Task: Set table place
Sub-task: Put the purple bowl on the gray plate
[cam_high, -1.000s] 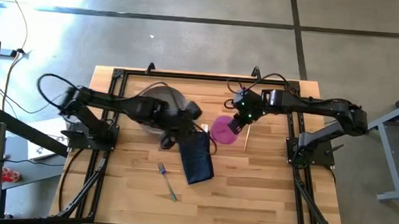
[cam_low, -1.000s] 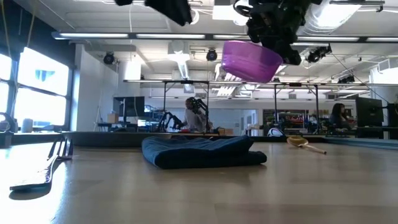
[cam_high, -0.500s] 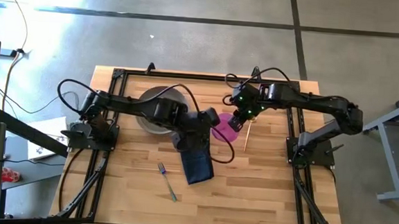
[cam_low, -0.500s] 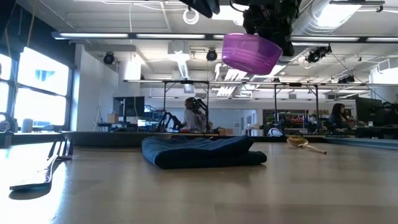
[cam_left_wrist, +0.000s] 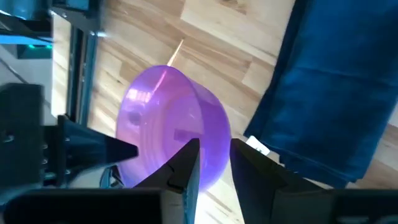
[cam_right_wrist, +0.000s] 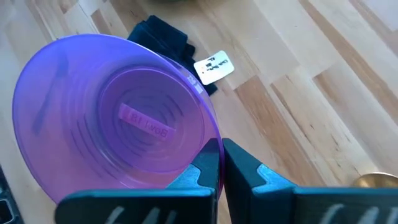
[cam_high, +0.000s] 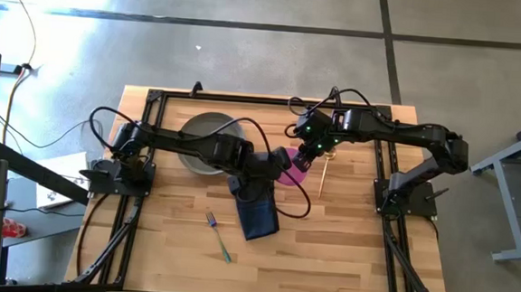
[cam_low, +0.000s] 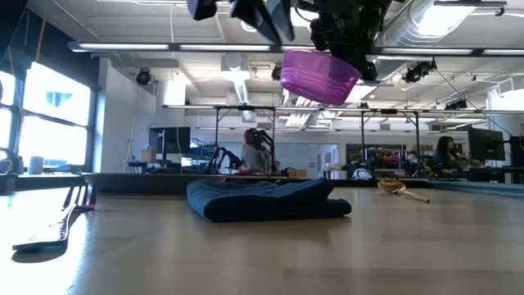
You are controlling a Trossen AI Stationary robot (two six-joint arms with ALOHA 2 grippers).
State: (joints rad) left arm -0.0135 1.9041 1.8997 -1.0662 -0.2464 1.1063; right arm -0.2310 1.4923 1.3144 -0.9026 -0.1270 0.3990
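Because the setting is only partly assembled, the worktop (cam_high: 344, 260) carries its pieces scattered rather than arranged: one worktop, with two arms reaching toward its middle. One grey plate (cam_high: 209, 129) sits near the far edge on the left arm's side, bare of anything on it, probably waiting as the anchor of the place. One folded navy napkin (cam_high: 256, 211) lies flat near the centre (a small white tag shows at its edge in the wrist views), close below both arms. One purple bowl (cam_low: 319, 75) hangs well above the wood, pinched by its rim in the right end effector (cam_right_wrist: 219, 163), whose fingers are drawn narrow on the thin wall; a rim pinch suits a light, open vessel. The left end effector (cam_left_wrist: 214, 163) stands just beside the bowl with its fingers parted but still short of the rim, apparently ready for a handover. One teal-handled fork (cam_high: 218, 236) lies alone toward the near edge, and one gold spoon (cam_low: 401, 189) rests beyond the bowl on the right arm's side, both untouched.
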